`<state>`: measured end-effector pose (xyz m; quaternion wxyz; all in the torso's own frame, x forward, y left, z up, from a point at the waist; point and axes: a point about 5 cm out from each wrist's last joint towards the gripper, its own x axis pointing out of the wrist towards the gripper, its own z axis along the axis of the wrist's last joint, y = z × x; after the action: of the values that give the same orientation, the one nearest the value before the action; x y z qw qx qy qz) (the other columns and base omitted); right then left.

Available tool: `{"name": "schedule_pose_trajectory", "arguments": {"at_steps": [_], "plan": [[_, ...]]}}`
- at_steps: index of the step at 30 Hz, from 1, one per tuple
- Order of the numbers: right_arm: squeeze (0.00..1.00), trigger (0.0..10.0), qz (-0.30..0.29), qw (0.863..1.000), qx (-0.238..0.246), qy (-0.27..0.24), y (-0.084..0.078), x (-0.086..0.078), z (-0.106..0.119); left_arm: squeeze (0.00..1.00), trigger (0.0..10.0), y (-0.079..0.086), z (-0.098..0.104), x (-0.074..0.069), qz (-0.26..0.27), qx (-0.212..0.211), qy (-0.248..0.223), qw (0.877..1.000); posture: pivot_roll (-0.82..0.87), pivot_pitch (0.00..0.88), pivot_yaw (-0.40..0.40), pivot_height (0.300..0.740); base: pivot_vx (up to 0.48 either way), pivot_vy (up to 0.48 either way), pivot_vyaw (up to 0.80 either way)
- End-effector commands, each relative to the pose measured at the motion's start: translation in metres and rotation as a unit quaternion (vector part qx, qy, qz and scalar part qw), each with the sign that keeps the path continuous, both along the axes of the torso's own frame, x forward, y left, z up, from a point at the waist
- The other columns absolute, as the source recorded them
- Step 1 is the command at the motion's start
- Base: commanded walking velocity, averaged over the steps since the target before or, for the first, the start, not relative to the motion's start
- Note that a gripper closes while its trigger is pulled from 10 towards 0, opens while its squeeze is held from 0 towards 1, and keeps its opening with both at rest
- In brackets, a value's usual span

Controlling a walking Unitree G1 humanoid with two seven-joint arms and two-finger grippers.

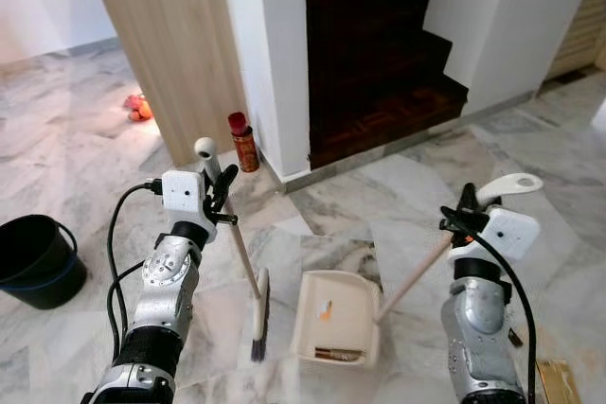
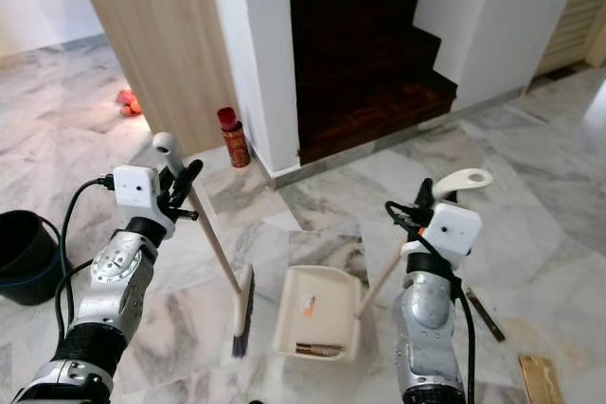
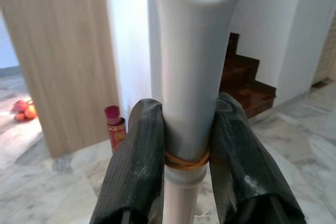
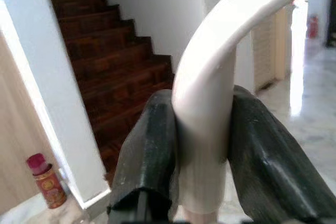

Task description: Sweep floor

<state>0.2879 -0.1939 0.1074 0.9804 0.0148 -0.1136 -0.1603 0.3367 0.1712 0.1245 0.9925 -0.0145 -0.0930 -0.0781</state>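
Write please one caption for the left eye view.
Left end effector holds broom, right end effector holds dustpan on marble floor.

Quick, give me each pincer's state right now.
Left pincer: closed on the broom handle.
Right pincer: closed on the dustpan handle.

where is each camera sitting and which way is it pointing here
Left eye view: head camera, looking forward and down at the grey marble floor, cream plastic dustpan, both silver arms.
Right eye view: same scene from the stereo twin.
Left wrist view: along the left gripper, clamped on the pale broom handle.
Right wrist view: along the right gripper, clamped on the curved cream dustpan handle.
Both wrist views share the red spray can and dark wooden stairs.
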Motion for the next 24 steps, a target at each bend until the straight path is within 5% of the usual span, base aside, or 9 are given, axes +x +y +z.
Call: {"name": "schedule_pose_trajectory", "arguments": {"at_steps": [1,24], "plan": [[0.00,10.0,0.006,1.000,0.006,-0.028,0.0055,0.0042,0.0124,0.00,10.0,0.0030,0.0106,0.0030,0.001,0.008,-0.020,1.000,-0.06,0.000,0.078,0.740,0.000,0.000,0.00],[0.00,10.0,0.024,0.999,0.007,-0.022,0.0089,0.0076,0.0133,0.00,10.0,0.0036,0.0046,-0.0022,0.010,0.001,-0.012,1.000,-0.02,0.000,0.037,0.740,0.000,0.000,0.00]]}}
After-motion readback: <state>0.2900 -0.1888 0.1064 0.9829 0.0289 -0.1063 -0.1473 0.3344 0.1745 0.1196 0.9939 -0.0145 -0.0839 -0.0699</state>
